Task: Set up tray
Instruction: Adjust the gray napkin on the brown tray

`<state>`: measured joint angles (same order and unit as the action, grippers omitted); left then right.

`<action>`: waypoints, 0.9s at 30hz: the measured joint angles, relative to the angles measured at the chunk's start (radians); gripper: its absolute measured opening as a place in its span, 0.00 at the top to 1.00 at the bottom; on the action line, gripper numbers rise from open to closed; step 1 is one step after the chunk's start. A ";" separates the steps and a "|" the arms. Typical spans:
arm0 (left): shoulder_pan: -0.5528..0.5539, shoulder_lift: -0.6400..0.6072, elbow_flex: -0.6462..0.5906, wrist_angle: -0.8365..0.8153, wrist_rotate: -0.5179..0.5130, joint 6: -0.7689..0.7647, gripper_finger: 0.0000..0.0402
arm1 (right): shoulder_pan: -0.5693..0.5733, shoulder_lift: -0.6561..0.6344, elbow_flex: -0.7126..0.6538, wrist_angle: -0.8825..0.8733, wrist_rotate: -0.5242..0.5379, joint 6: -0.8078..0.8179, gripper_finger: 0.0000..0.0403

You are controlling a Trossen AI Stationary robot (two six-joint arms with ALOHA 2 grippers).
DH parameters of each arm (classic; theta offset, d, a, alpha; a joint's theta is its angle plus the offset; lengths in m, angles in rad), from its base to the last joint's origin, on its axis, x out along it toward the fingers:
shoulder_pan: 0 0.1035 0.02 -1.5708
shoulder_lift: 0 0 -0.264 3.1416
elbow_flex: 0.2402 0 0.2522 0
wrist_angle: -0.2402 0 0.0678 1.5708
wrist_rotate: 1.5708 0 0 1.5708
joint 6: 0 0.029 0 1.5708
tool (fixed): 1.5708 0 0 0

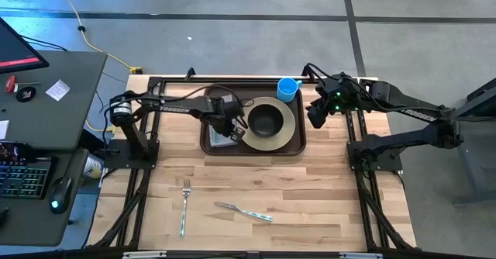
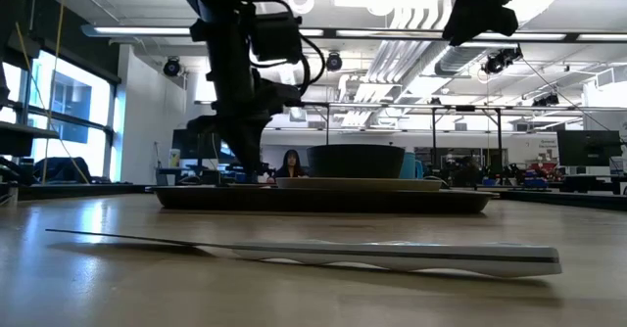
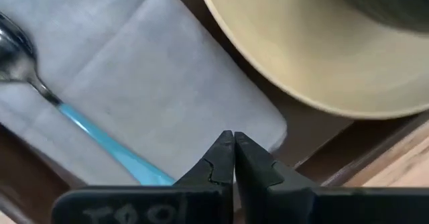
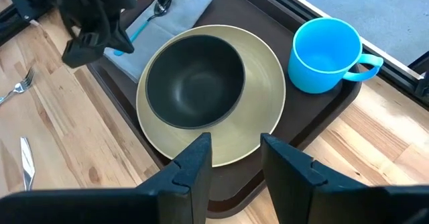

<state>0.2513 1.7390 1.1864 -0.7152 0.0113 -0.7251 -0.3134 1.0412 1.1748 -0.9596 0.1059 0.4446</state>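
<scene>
The dark brown tray (image 1: 211,144) lies at the table's far middle. On it are a beige plate (image 4: 268,83) with a dark bowl (image 4: 194,83) on top, a blue cup (image 4: 325,46) and a grey napkin (image 3: 154,96). A spoon with a blue handle (image 3: 100,140) lies on the napkin. My left gripper (image 3: 233,143) is shut and points down over the napkin's corner, beside the plate's rim. My right gripper (image 4: 234,150) hangs open, high above the tray's right end, with nothing between its fingers. My left gripper's shut fingertips stand close over the napkin's corner (image 3: 268,127), coming from above. Whether they touch the cloth I cannot tell. The spoon lies apart from the fingers.
A fork (image 1: 184,207) and a knife (image 1: 244,211) lie on the bare wood toward the near edge. A desk with a keyboard and a mouse stands off the table's left side. The arm frames run along both sides.
</scene>
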 joint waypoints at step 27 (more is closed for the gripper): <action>-0.009 0.000 -0.113 -0.006 0.024 -0.019 0.88 | 0.000 0.000 0.000 0.000 -0.003 -0.040 0.71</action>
<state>0.2419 1.7386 1.0737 -0.7212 0.0354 -0.7438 -0.3134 1.0412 1.1748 -0.9599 0.1024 0.4047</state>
